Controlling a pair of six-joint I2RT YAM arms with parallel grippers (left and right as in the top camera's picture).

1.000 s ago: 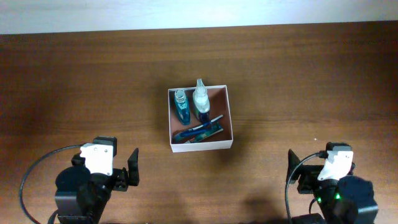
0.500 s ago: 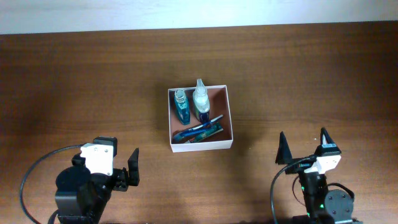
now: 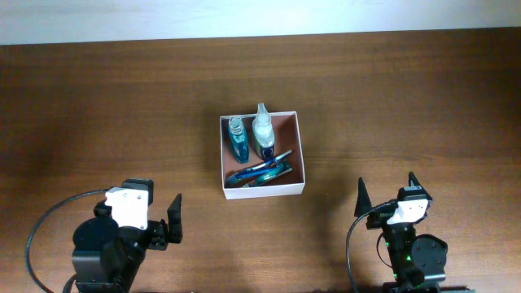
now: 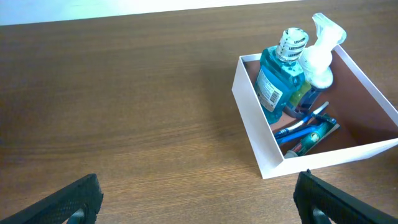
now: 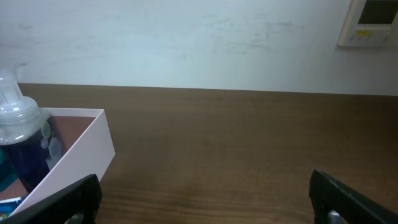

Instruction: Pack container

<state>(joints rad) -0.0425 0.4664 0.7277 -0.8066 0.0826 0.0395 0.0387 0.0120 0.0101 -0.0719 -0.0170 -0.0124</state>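
1. The container [image 3: 291, 145], a shallow square box with white outer walls and a reddish-brown inside, sits open-topped near the middle of the wooden table [image 3: 423, 89], ahead of both arms and roughly between them.
2. In its far left part stand 2 bottles, upright and slightly apart: a blue mouthwash bottle [image 3: 237, 140] with a ridged clear cap and, on its right, a pump bottle [image 3: 263, 134] with a white head over dark blue liquid.
3. Along the near wall lie slim blue items [image 3: 259, 173], slanted and overlapping. One looks like a toothbrush; the others are too small to name.
4. The left gripper [image 4: 198, 186] is well above the table, near-left of the box and well apart from it, jaws spread wide and grasping nothing.
5. The right gripper [image 3: 386, 183] is near-right of the box, also apart from it, jaws equally wide and empty.
6. Beyond the table's far edge, the right wrist view shows a white wall [image 5: 186, 43] carrying a pale control panel [image 5: 370, 22].
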